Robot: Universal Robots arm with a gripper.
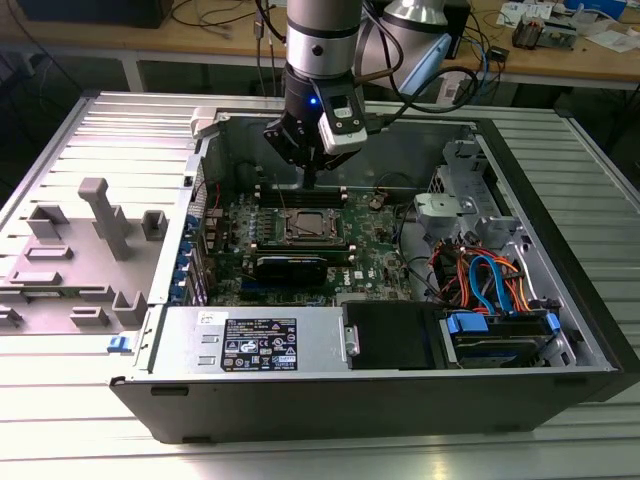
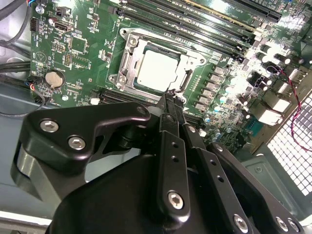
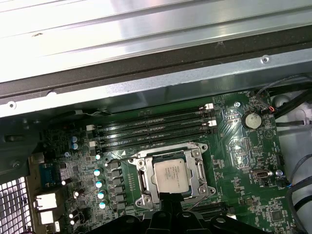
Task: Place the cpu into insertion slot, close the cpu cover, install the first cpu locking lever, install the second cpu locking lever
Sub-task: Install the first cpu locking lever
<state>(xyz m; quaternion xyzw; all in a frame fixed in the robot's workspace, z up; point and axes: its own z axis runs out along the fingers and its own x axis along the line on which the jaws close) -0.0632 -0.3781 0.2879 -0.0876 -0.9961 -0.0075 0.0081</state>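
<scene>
Hovering low inside the open computer case (image 1: 350, 400), the gripper (image 2: 171, 97) has its jaws clenched together with nothing seen between them; the tip hangs in the air above the insertion slot (image 2: 130, 43), touching nothing. The cpu (image 2: 158, 68) is already seated flat in the slot, silver top up. It also shows in the first wrist view (image 3: 170, 174) and, small, in the exterior view (image 1: 305, 226). The cpu cover (image 2: 161, 47) looks to be lying down over the chip, which shows through its window, so placing and closing both read as done. The step in hand looks like lever work, first lever most likely, with the tip up in the air above the socket. Whether either locking lever is hooked down I cannot tell. That work calls for a steady sideways-and-down push along the socket edge, keeping clear of the memory slots (image 3: 151, 129) just beside the socket and the small parts on the green motherboard (image 2: 73, 73). The coin cell battery (image 3: 251, 119) sits well apart. The case rests on a ribbed metal surface (image 1: 80, 430).
</scene>
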